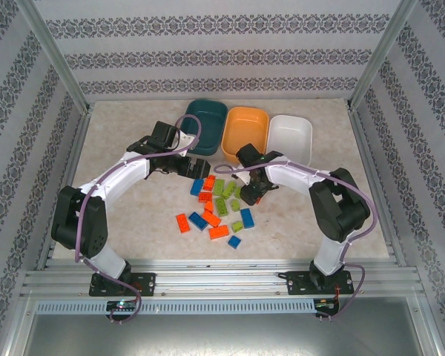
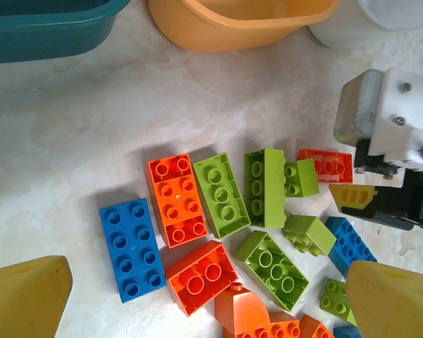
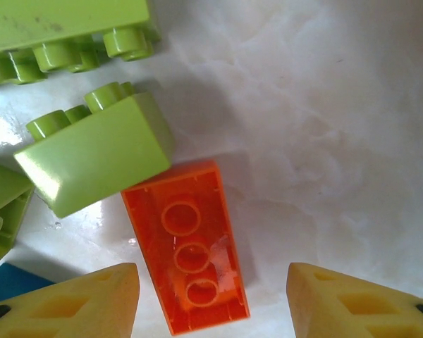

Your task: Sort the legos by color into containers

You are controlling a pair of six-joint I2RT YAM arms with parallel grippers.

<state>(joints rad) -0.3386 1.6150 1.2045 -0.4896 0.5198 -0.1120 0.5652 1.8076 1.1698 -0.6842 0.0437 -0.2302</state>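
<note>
Right gripper (image 3: 211, 299) parted, nothing held; upturned orange brick (image 3: 187, 243) lies between its fingers (image 3: 77, 306), long axis crosswise to closing line, touching lime brick (image 3: 99, 151).

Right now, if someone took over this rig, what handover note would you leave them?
Left gripper: open, empty, over the pile.
Right gripper: open, straddling an upturned orange brick, not gripping it.
Legos: all loose on the table, in front of the trays.
Teal tray, orange tray, white tray: look empty.
Done: nothing sorted. Left: every brick.
</note>
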